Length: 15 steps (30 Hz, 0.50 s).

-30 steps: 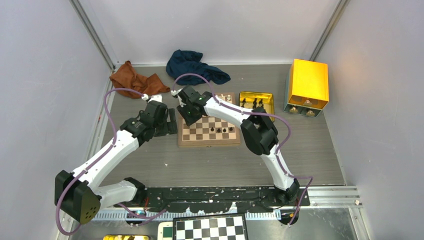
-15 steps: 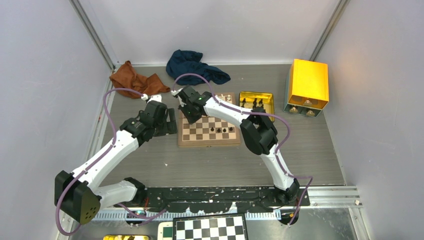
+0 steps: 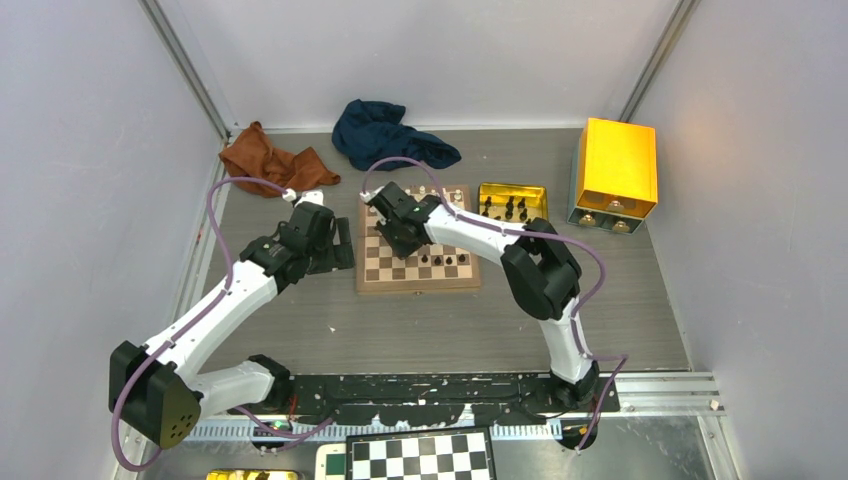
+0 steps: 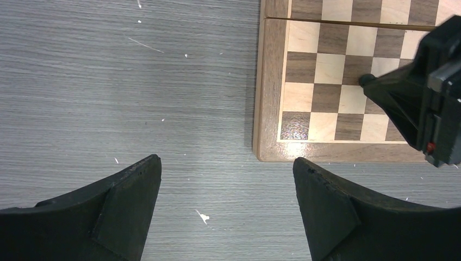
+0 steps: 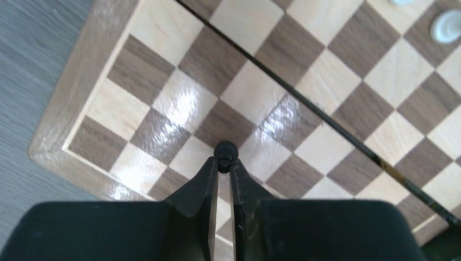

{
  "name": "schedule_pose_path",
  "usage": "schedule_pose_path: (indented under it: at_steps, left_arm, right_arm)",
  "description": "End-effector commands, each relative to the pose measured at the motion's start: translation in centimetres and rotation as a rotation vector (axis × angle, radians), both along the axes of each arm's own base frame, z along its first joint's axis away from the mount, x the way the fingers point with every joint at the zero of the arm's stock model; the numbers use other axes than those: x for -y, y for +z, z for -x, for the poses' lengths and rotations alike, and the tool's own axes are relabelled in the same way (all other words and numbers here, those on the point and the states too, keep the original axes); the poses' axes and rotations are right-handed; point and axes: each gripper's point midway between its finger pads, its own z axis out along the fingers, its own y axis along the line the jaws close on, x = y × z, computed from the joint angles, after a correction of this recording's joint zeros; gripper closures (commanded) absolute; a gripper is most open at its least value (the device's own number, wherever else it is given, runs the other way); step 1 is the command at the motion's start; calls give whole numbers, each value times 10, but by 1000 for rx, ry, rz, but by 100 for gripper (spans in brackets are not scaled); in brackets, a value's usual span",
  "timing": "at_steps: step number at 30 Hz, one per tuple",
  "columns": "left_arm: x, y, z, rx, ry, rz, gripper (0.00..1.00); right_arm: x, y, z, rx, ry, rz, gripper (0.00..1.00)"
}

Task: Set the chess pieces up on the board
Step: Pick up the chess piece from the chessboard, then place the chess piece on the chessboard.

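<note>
The wooden chessboard (image 3: 372, 280) lies mid-table, and shows in the left wrist view (image 4: 266, 98) and the right wrist view (image 5: 92, 60). My right gripper (image 5: 224, 161) is shut on a tiny black chess piece (image 5: 225, 149) and holds it over the board's near-left squares (image 3: 397, 238). Four black pieces (image 3: 443, 260) stand on the board's near rows. More black pieces (image 3: 508, 207) sit in the gold tin tray (image 3: 533, 190). My left gripper (image 4: 225, 163) is open and empty over the bare table just left of the board (image 3: 335, 245).
A white piece (image 5: 446, 24) stands on the board's far half. A brown cloth (image 3: 272, 160) and a blue cloth (image 3: 385, 130) lie at the back. A yellow box (image 3: 615, 170) stands at the back right. A black-and-white board (image 3: 420, 455) lies at the near edge.
My right gripper has moved right and a little nearer over the board, carrying the black piece. The left arm has stayed still.
</note>
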Motion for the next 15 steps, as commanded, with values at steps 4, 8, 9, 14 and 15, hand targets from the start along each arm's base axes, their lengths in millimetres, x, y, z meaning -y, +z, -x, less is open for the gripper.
schedule_pose_path:
  at_steps: [4,8,9,14,15]
  left_arm:
    - [4,4,-2,16,4,34,9]
    - [5,3,-3,13,4,39,9]
    - [5,3,-3,14,5,41,9]
    - [5,3,-3,11,4,40,10]
    - [5,3,-3,11,3,40,10]
  right_arm:
    - [11,41,4,86,-49,-72,98]
    - [15,39,8,80,-53,-70,99]
    - [15,38,9,78,-54,-69,99]
    - [15,36,9,76,-54,-71,99]
    - [14,37,8,76,-52,-73,99]
